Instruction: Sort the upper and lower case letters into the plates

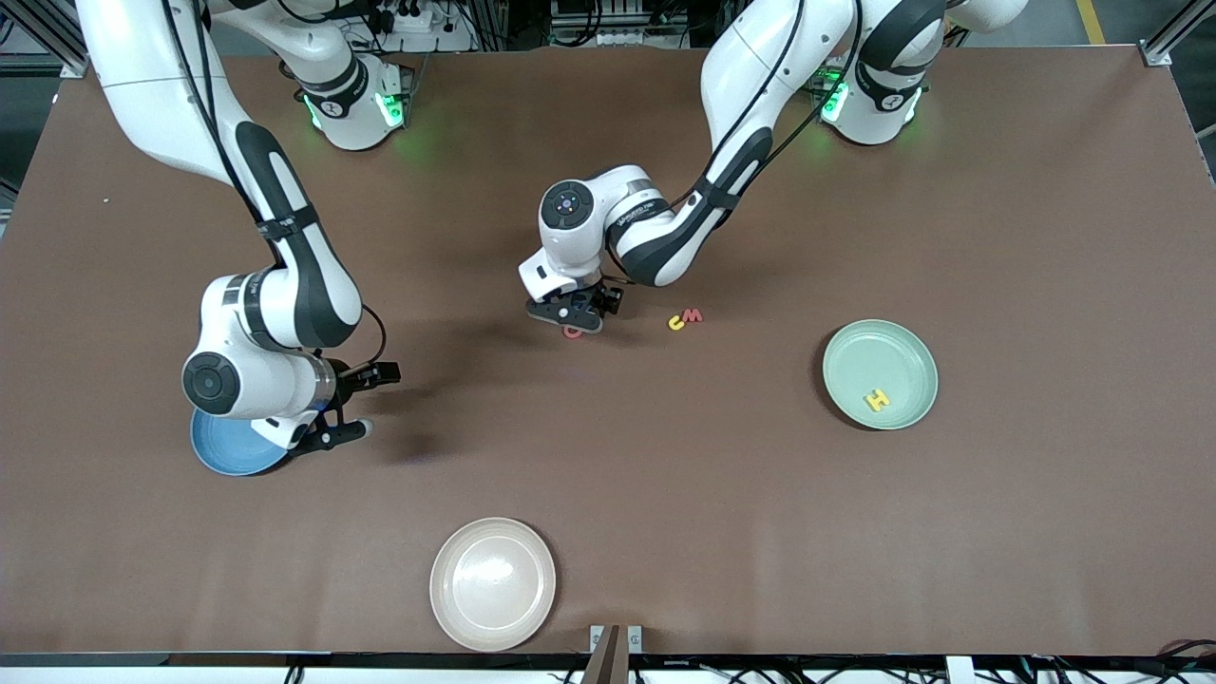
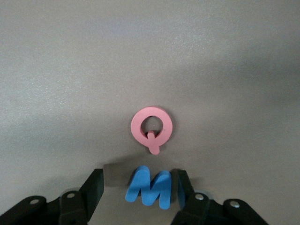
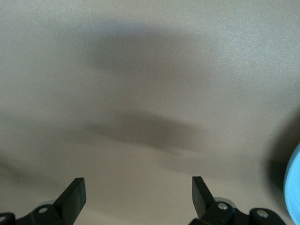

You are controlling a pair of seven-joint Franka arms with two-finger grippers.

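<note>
My left gripper [image 1: 570, 313] is low over the middle of the table, fingers open. In the left wrist view a blue letter M [image 2: 150, 187] sits between the fingers [image 2: 96, 183], close against one and apart from the other. A pink letter Q [image 2: 151, 129] lies on the table just past it and shows under the gripper [image 1: 573, 332]. A yellow c [image 1: 675, 323] and a red w [image 1: 693, 314] lie beside them. The mint green plate [image 1: 845, 356] holds a yellow H [image 1: 876, 400]. My right gripper [image 1: 366, 404] is open and empty beside the sky blue plate [image 1: 223, 451].
A cream plate [image 1: 492, 583] lies near the table's front edge. The right arm hides most of the blue plate, whose rim shows in the right wrist view [image 3: 294, 187]. Bare brown table lies between the plates.
</note>
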